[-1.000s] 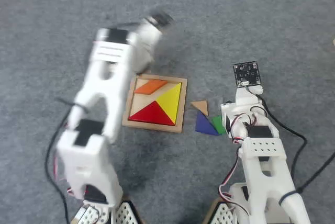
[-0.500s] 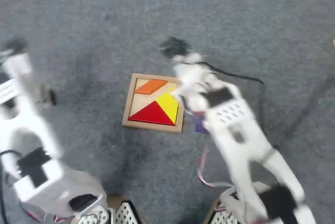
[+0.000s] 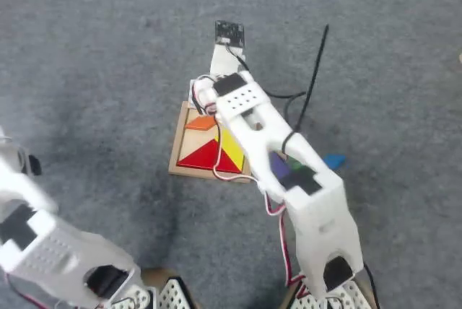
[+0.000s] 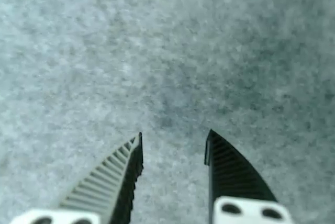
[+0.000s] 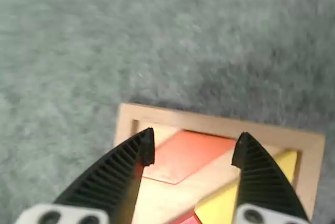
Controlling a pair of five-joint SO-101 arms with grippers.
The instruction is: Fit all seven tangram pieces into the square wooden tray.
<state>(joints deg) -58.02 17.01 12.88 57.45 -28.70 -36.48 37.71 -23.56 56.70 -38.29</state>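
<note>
Right gripper (image 5: 194,139), spread and empty, hangs over the orange piece (image 5: 183,157) in the wooden tray (image 5: 225,125). Left gripper (image 4: 172,143), spread, has grey mat (image 4: 157,51) beneath.

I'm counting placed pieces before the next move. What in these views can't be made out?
High view: the right arm covers one side of the tray, so pieces there are hidden.
High view: that arm hides most of the purple piece and green piece; their shapes are unclear.
Right wrist view: the right tool and the picture's edge cut off most of the tray.
</note>
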